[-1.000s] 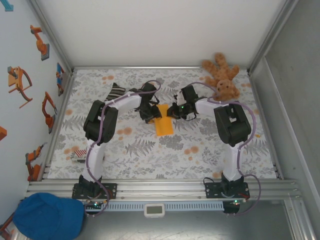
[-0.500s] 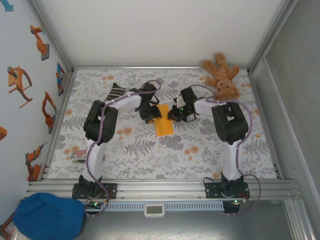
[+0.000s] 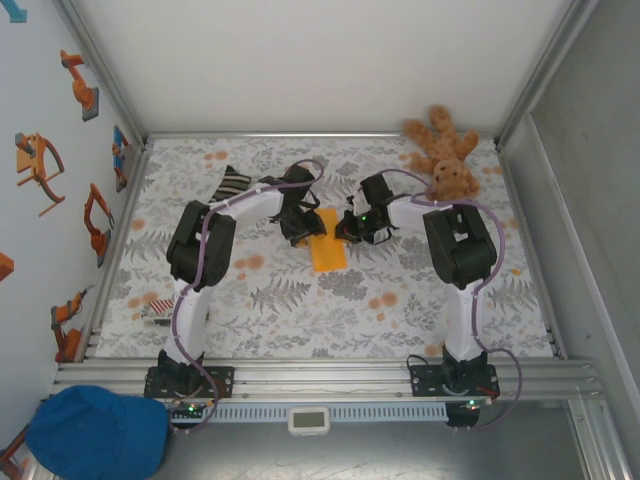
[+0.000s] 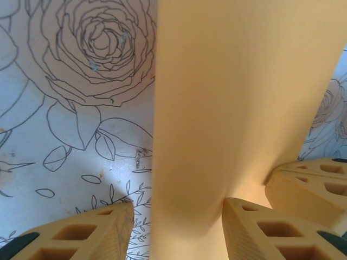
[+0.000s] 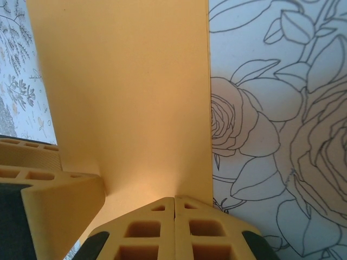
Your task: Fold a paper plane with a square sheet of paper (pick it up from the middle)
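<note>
Mid-table point(image 3: 400, 300), top view: square sheet of paper point(image 3: 327, 245), folded to a narrow orange-yellow oblong, lies flat between both grippers. It is in the same spot as a second ago.

Left gripper point(image 3: 298, 230) is at the paper's left edge. Its fingers point(image 4: 81, 238) stand apart, with a raised paper fold between them and a gap on one side.

Right gripper point(image 3: 347, 228) has edged slightly in toward the paper since then. Its fingers point(image 5: 152, 227) are pressed together at the paper's edge. Cannot tell whether a layer is caught.

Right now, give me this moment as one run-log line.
step: folding paper | left claw: open, astride folded orange paper | right claw: shut, tips at the paper | surface: floral table
</note>
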`<state>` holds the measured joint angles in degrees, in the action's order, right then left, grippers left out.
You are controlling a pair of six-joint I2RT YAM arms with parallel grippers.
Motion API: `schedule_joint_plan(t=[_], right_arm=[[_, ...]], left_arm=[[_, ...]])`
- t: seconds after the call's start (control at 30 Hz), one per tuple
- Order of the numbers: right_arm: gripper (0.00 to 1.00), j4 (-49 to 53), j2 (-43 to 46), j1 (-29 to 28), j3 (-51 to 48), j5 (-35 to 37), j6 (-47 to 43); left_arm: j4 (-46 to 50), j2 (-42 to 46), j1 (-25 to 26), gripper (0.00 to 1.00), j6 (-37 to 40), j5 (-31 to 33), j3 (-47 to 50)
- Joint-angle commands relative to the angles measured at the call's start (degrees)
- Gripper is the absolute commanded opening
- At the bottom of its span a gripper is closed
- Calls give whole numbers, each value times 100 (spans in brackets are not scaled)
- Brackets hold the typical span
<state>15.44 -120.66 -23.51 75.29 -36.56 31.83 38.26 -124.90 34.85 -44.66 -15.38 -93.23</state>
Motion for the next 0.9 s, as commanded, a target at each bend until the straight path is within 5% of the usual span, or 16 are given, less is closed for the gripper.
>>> schedule_joint_plan(t=[0.0,0.17,0.37,0.57,0.87], right_arm=[[0,914,-497,-18,-163,875,-74],[0,984,-535,-9,-240,1015,-4],[0,874,-552,-6,-358,1098,30],[0,794,-542,-9,-370,1172,66],[0,810,-561,-9,-366,1273,116]], left_arm=[[411,141,-210,50,204,918,239],[-22,975,-399,49,189,891,589],[-1614,1324,-328,37,77,-720,1022],[-2465,759,-111,25,-297,-1634,905],[-1952,121,-36,9,-371,-1631,574]])
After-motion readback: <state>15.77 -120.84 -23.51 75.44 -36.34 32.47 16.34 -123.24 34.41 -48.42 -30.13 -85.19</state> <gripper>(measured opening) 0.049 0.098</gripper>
